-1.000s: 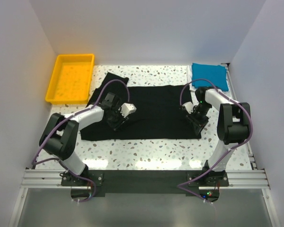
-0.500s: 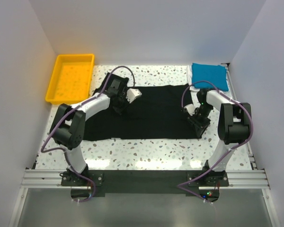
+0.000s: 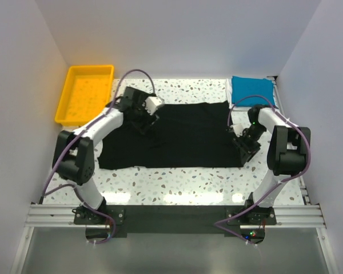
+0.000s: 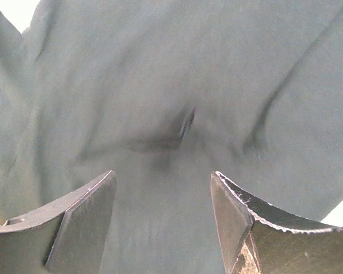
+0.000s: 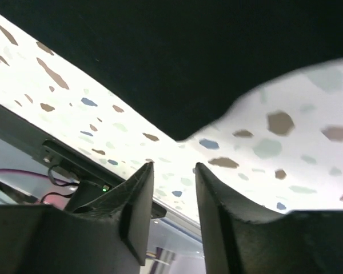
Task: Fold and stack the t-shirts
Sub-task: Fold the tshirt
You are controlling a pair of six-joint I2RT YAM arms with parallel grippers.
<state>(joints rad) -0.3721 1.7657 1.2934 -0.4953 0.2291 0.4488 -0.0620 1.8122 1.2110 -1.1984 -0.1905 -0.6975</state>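
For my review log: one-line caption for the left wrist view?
Left tool open over the wrinkled black shirt, holding nothing.

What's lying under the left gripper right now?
Only the black t-shirt, wrinkled, lies beneath the open left gripper; nothing is between its jaws. The table under that cloth is covered there.

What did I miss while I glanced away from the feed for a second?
The left gripper rose and moved farther back over the left part of the black t-shirt and now stands open above it. The right gripper shifted slightly right. The blue t-shirt and yellow tray stayed put.
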